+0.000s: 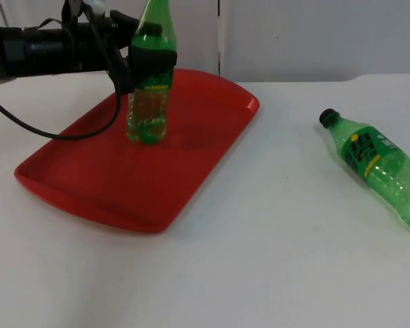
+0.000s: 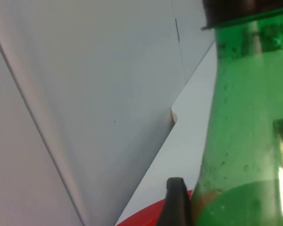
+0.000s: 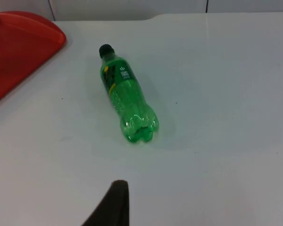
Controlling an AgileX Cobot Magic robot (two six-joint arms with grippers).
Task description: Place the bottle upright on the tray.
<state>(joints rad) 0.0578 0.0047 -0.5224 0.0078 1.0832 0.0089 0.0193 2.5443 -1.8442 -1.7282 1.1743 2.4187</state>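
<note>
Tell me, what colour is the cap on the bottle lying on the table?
Black, on the green lying bottle; the right wrist view shows its cap best.

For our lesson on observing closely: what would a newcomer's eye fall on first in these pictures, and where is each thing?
First, the bright red tray on the white table, towards the left arm's side. On it a green bottle stands upright, with the left gripper closed around its upper body. Next, a second green bottle lying on its side on the table, apart from the tray on the right arm's side, black cap towards the tray.
</note>
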